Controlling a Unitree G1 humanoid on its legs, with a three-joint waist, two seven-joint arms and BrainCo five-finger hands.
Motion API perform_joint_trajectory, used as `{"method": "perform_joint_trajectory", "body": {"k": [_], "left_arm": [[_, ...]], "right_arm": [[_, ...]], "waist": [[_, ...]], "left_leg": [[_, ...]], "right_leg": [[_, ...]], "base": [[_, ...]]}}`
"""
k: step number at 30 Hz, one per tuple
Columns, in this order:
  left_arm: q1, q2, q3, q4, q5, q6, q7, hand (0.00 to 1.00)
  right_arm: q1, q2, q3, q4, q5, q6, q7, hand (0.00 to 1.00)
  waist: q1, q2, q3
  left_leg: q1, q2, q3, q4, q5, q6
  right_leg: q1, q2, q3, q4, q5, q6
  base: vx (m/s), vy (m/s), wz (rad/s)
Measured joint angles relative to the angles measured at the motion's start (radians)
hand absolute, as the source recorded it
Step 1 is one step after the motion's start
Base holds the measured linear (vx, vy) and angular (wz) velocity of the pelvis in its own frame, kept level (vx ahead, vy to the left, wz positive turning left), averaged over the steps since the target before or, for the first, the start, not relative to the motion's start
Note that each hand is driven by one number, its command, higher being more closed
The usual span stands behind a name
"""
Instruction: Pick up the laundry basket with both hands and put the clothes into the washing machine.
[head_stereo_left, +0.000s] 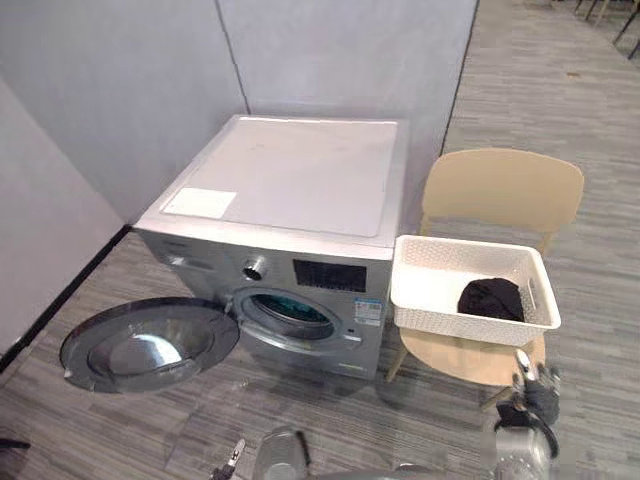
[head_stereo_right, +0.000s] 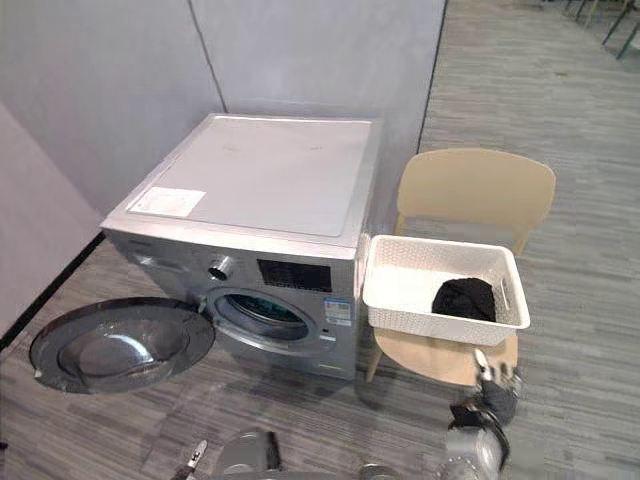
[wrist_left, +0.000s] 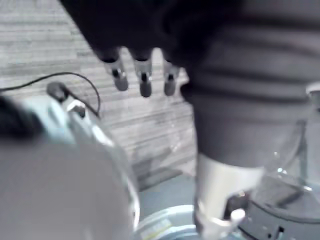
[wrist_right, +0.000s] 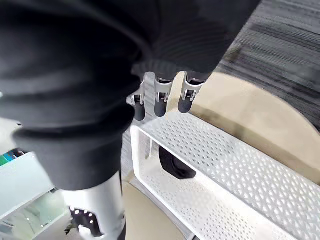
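White perforated plastic laundry basket (head_stereo_left: 470, 318), w/ black garment (head_stereo_left: 492, 298) inside, sits on beige wooden chair (head_stereo_left: 500, 185) just R of silver front-load washing machine (head_stereo_left: 290, 180), round door (head_stereo_left: 150, 345) swung wide. R robot hand (wrist_right: 160, 97) near basket, apart, fingers relaxed, empty; L robot hand (wrist_left: 144, 80) low before machine, likewise.

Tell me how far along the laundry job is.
Done: the door of the washing machine stands open. In hand: nothing yet; the right robot hand hovers open near the laundry basket on the chair, and the left robot hand is open, low before the machine. Left: grip the basket, lift it, put the dark clothes in the drum.
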Motion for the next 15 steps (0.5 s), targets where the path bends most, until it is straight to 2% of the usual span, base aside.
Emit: {"method": "perform_joint_trajectory", "body": {"k": [1,3,4,5,7,8,9,10,11,12,13,14,15], "left_arm": [[0.008,0.001,0.002,0.007,0.001,0.002,0.0,0.0],[0.025,0.0,0.017,0.033,0.002,0.009,0.001,0.0],[0.027,-0.009,0.028,0.038,0.002,0.01,0.001,0.0],[0.029,-0.013,0.082,0.036,0.003,0.011,0.004,0.0],[0.024,-0.018,0.084,0.028,0.009,0.01,0.001,0.0],[0.022,-0.015,0.084,0.014,0.021,0.006,0.001,0.0],[0.017,-0.014,0.081,0.013,0.024,0.004,0.001,0.0],[0.012,-0.009,0.073,0.014,0.029,0.005,0.001,0.0],[0.003,-0.005,0.072,0.013,0.03,0.005,0.001,0.0],[-0.01,0.007,0.045,0.01,0.034,0.005,0.003,0.0],[-0.021,0.027,-0.008,0.005,0.04,0.005,0.002,0.0],[-0.027,0.035,-0.021,0.005,0.039,0.005,0.002,0.0],[-0.045,0.042,-0.046,0.001,0.039,0.005,0.009,0.0]], "right_arm": [[-0.01,0.001,0.019,0.0,-0.003,0.0,0.001,0.0],[-0.055,0.001,0.091,0.0,-0.019,-0.002,0.019,0.0],[-0.065,0.001,0.104,0.0,-0.019,-0.003,0.02,0.0],[-0.077,0.001,0.147,0.007,-0.023,-0.001,0.021,0.0],[-0.07,0.0,0.176,-0.003,-0.039,-0.001,0.037,0.0],[-0.061,-0.001,0.183,-0.023,-0.041,-0.001,0.04,0.0],[-0.051,-0.001,0.184,-0.032,-0.042,-0.001,0.043,0.0],[-0.04,-0.002,0.184,-0.036,-0.047,-0.001,0.052,0.0],[-0.033,-0.003,0.184,-0.042,-0.052,-0.001,0.057,0.0],[0.001,-0.007,0.187,-0.061,-0.065,-0.001,0.058,0.0],[0.031,-0.009,0.196,-0.065,-0.073,0.002,0.058,0.0],[0.041,-0.011,0.198,-0.066,-0.075,0.003,0.059,0.0],[0.049,-0.012,0.194,-0.068,-0.081,0.005,0.058,0.0]], "waist": [[0.005,0.002,0.0],[0.019,0.007,-0.006],[0.035,0.014,-0.011],[0.047,0.001,-0.022],[0.036,-0.028,-0.041],[0.034,-0.04,-0.05],[0.035,-0.042,-0.05],[0.032,-0.045,-0.049],[0.03,-0.049,-0.047],[0.028,-0.056,-0.043],[0.028,-0.064,-0.037],[0.026,-0.065,-0.035],[0.023,-0.067,-0.037]], "left_leg": [[0.003,-0.024,-0.002,-0.058,0.0,0.001],[0.036,-0.123,-0.088,-0.317,0.016,-0.001],[0.045,-0.13,-0.117,-0.359,0.04,0.004],[0.07,-0.138,-0.105,-0.366,0.05,0.089],[0.09,-0.161,-0.095,-0.38,0.032,0.103],[0.107,-0.174,-0.086,-0.391,0.001,0.105],[0.133,-0.183,-0.084,-0.404,-0.024,0.095],[0.173,-0.194,-0.083,-0.426,-0.034,0.095],[0.186,-0.199,-0.085,-0.425,-0.04,0.099],[0.203,-0.202,-0.089,-0.4,-0.054,0.11],[0.221,-0.201,-0.104,-0.373,-0.066,0.113],[0.228,-0.2,-0.115,-0.367,-0.066,0.113],[0.251,-0.189,-0.131,-0.375,-0.066,0.113]], "right_leg": [[0.005,0.004,0.006,-0.005,0.006,0.002],[0.026,0.026,0.059,-0.02,0.002,0.012],[0.028,0.036,0.082,-0.021,-0.003,0.021],[0.051,0.03,0.121,-0.022,-0.019,0.044],[0.059,0.005,0.118,-0.018,-0.034,0.066],[0.063,-0.011,0.117,0.006,-0.048,0.085],[0.052,-0.023,0.116,0.068,-0.062,0.107],[-0.013,-0.045,0.112,0.259,-0.079,0.147],[-0.061,-0.06,0.112,0.381,-0.075,0.202],[-0.149,-0.086,0.116,0.59,-0.062,0.304],[-0.202,-0.112,0.114,0.724,-0.05,0.324],[-0.226,-0.139,0.099,0.766,-0.052,0.308],[-0.262,-0.208,0.052,0.807,-0.061,0.234]], "base": [[0.29,0.01,-0.75],[0.27,0.035,-0.76],[0.3,0.086,-1.0],[0.33,0.075,-0.69],[0.35,0.069,-0.2],[0.27,0.065,-0.05],[0.3,0.082,-0.16],[0.21,0.058,-0.12],[0.24,0.031,0.11],[0.24,-0.023,0.36],[0.28,-0.043,0.43],[0.18,-0.092,0.48],[0.17,-0.111,0.4]]}}
